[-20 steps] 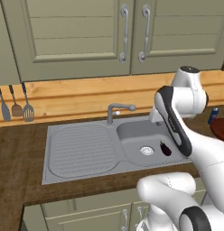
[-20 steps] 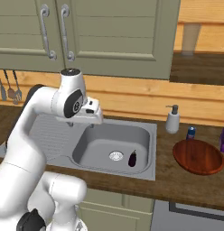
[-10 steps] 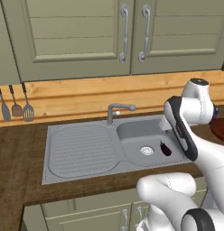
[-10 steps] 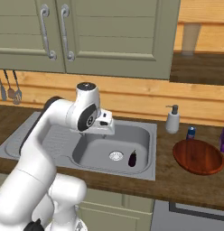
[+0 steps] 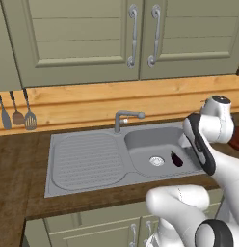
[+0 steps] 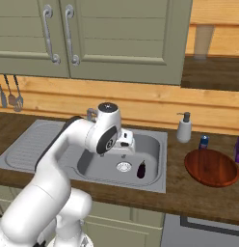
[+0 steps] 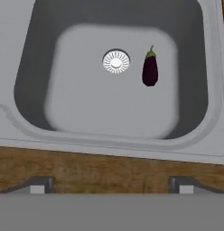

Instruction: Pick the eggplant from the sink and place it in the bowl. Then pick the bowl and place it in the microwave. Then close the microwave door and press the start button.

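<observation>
Eggplant (image 7: pixel 150 71) lay in sink (image 7: pixel 202 131) beside drain, ungrasped. Pincer (image 7: pixel 109 185) hovered above sink, spread wide, empty. Bowl (image 6: pixel 211 167) empty. Every step remained.

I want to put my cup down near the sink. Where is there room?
The ribbed drainboard left of the basin is bare. So is the brown counter beyond it, below the hanging utensils. Right of the sink is crowded: soap bottle, small can, bowl.

Even, bright rendered light with no glare; the sink (image 7: pixel 37 149) basin walls shade darker (hand view slightly soft).
</observation>
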Available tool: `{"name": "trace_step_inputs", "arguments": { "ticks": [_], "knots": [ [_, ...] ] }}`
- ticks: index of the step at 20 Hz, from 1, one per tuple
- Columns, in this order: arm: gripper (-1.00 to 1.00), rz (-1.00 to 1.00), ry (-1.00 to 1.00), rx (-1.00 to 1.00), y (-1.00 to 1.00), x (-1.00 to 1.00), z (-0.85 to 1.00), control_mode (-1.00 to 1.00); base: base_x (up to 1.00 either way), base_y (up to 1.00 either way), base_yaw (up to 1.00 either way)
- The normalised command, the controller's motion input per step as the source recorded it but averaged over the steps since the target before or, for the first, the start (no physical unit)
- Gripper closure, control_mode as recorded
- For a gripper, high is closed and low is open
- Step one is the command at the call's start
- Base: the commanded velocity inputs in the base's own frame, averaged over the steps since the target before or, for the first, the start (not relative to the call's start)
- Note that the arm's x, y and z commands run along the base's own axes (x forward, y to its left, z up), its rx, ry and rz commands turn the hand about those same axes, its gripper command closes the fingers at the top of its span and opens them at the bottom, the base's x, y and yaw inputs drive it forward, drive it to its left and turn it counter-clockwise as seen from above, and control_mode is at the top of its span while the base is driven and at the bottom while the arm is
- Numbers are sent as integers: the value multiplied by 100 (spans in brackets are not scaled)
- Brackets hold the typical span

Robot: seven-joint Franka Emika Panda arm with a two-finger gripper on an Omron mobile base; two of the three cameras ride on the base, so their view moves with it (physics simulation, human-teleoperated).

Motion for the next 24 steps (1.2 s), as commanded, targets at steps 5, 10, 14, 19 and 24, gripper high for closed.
{"name": "trace_step_inputs", "arguments": {
  "ticks": [5,10,14,19,24],
  "knots": [
    [-100,0,3,-1,-5,31,-35,-100,0,0,0],
    [-100,-1,10,-6,0,34,-30,-100,0,0,0],
    [-100,0,15,-1,-11,43,-34,-100,0,0,0],
    [-100,0,5,0,-25,28,-25,-100,0,0,0],
    [-100,0,0,0,-24,25,-15,-100,0,0,0]
  ]
}}
